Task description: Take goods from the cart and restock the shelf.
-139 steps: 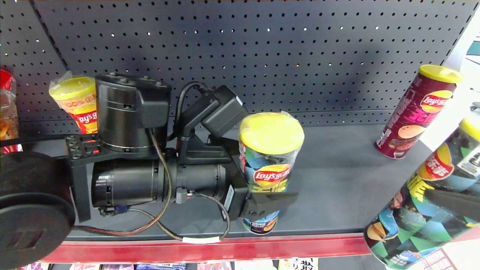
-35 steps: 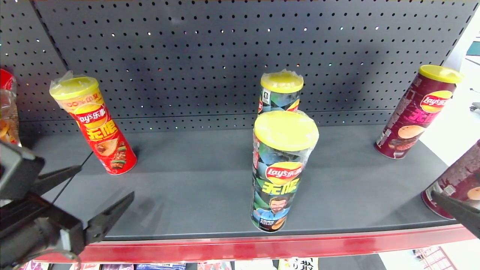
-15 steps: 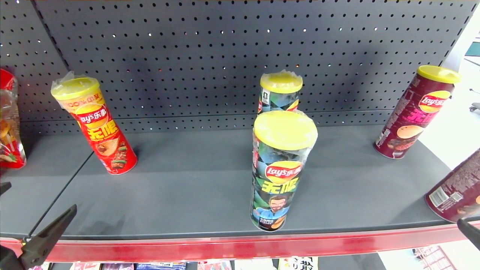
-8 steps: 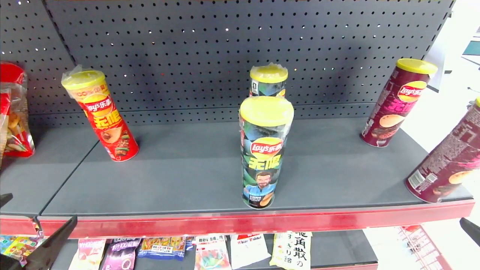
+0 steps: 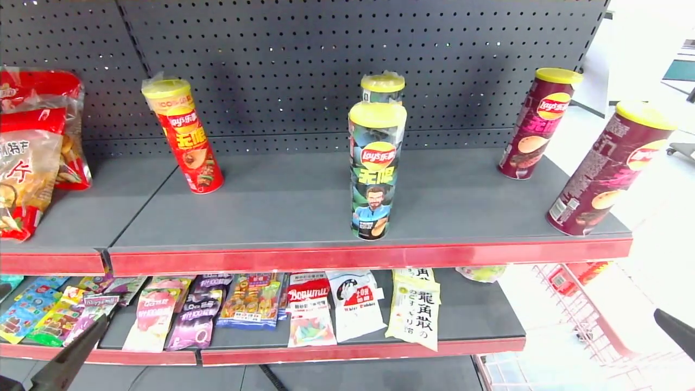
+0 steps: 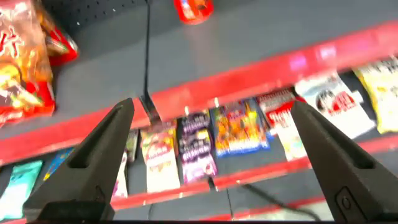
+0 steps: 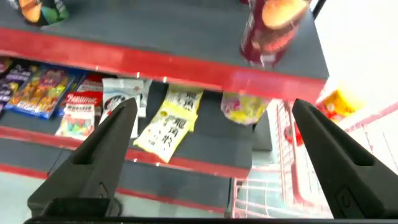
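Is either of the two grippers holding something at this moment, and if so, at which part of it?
Nothing is held. The left gripper and the right gripper are both open, with nothing between their fingers.

Head and wrists toward shared shelf (image 5: 293, 206)

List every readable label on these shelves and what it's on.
Red chip can: brand logo over large yellow characters.
Front patterned chip can: same logo and characters.
Rear maroon chip can: logo near the top.
Front maroon chip can: logo, small print unreadable.
Pale yellow packet: black characters.
Snack bags at left: white characters, cut off.
Other packets: too small.
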You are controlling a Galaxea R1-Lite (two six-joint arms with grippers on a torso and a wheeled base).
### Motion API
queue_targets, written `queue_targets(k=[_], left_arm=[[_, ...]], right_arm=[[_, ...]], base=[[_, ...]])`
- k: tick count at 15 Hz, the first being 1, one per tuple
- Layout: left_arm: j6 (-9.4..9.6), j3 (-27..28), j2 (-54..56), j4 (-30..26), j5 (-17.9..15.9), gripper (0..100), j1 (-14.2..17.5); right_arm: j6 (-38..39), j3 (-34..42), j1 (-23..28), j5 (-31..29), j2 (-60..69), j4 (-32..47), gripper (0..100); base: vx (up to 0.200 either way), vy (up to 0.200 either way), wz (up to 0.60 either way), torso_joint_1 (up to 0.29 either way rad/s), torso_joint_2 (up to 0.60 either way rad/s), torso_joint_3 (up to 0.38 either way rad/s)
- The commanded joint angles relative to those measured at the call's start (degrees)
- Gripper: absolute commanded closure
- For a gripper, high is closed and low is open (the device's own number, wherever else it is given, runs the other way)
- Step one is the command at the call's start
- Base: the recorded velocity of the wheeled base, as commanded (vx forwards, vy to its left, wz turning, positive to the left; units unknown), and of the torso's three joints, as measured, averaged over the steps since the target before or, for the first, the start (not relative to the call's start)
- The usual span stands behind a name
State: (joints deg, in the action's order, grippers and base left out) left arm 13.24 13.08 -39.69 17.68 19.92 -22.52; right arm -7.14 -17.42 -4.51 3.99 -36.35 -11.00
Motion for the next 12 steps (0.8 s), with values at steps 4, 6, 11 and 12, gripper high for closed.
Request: queue_targets(k=[4,6,11,12], left_arm=[[1.18,-0.3,-0.2,0.1,0.1,0,0.0],[1.44,-0.7,-0.3,0.0,-0.1,0,0.0],[1.44,-0.7,-0.8,-0.1,-0.1,0,0.0],[1.44,-0.5,-0.9,-0.5,-0.1,0,0.0]], right_arm=[[-0.2,0.7,0.1,0.1,-0.5,0.3,0],[-1.7,2.4,-0.1,0.3,-1.1,0.4,0],[-2.2,2.6,0.0,0.3,-1.6,0.4,0],[-2.2,2.5,0.0,0.3,-1.9,0.4,0]], base=[[0.0,0.0,0.0,0.0,0.0,0.0],[0.0,-0.2,0.0,0.017,0.01,0.0],[0.0,-0.2,0.0,0.004,0.0,0.001],[0.0,-0.2,0.0,-0.002,0.0,0.007]])
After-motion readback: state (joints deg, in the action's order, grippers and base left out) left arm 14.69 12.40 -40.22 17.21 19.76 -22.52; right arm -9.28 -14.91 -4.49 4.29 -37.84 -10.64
